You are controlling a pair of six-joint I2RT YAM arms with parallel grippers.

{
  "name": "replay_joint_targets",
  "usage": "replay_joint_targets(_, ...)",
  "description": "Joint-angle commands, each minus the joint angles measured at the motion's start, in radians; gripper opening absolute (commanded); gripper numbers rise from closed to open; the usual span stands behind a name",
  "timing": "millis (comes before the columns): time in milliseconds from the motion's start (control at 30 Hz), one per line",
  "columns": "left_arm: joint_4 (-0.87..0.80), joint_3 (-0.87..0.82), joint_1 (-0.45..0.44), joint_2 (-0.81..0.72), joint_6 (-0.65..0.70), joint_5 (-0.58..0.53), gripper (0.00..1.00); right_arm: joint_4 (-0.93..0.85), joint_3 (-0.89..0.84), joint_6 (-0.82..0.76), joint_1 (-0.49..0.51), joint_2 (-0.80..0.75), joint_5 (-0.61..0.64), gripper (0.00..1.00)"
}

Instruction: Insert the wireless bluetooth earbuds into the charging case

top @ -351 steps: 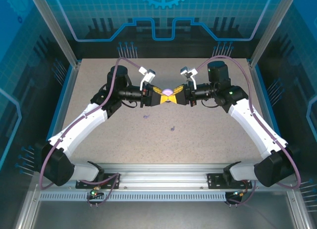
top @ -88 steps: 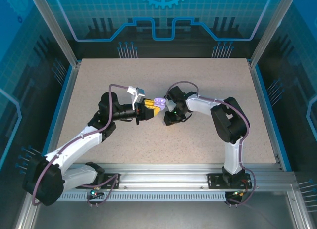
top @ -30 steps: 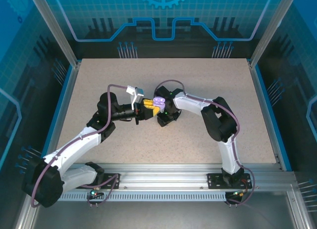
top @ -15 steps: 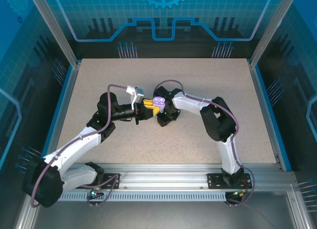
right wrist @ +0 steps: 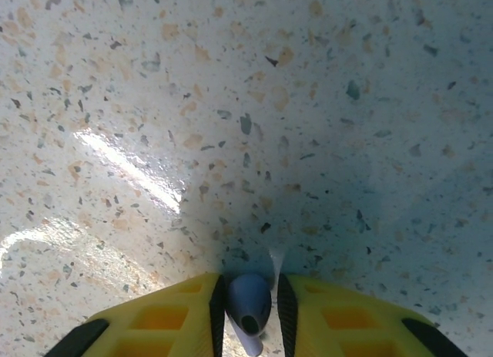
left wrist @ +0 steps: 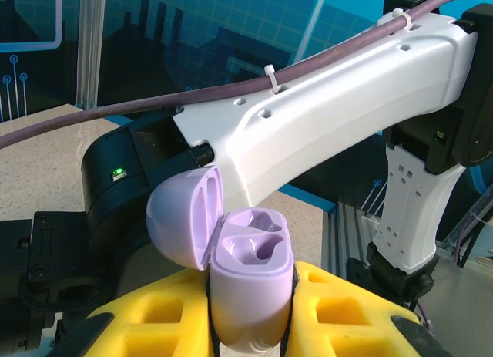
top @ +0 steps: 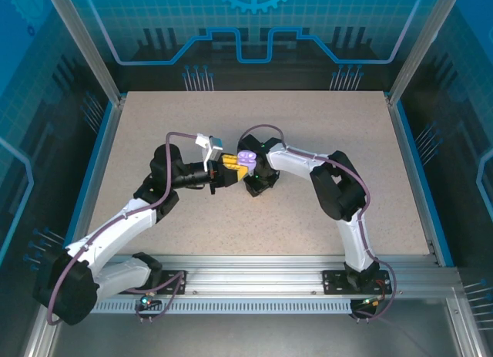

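A lavender charging case (left wrist: 253, 284) stands upright in my left gripper (left wrist: 251, 271), whose yellow fingers are shut on its body. Its lid (left wrist: 183, 222) hangs open to the left, and both wells are empty. From above, the case (top: 246, 156) shows just left of the right wrist (top: 263, 174), which points straight down at the table. My right gripper (right wrist: 250, 280) is down at the tabletop, closing on a lavender earbud (right wrist: 248, 301) between its black pads, stem toward the camera.
The speckled table (top: 323, 126) is walled by blue panels and metal posts (top: 85, 56). The right arm's white link (left wrist: 331, 118) passes close behind the open case. An aluminium rail (top: 254, 284) runs along the near edge.
The right wrist has edged slightly left and down beside the case, and its jaws are now closing on the earbud. The left arm and the case have stayed still.
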Motion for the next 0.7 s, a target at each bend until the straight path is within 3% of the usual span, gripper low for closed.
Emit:
replay_joint_targets(0,-0.006,-0.003,-0.005,-0.023,0.031,-0.008,0.05,0.036,-0.030,0.018,0.015,0.029,-0.022,0.25)
replay_joint_targets(667,-0.015,-0.011,-0.005,-0.020,0.029,-0.035,0.05,0.341,-0.312,0.162,-0.171,-0.231,-0.249,0.18)
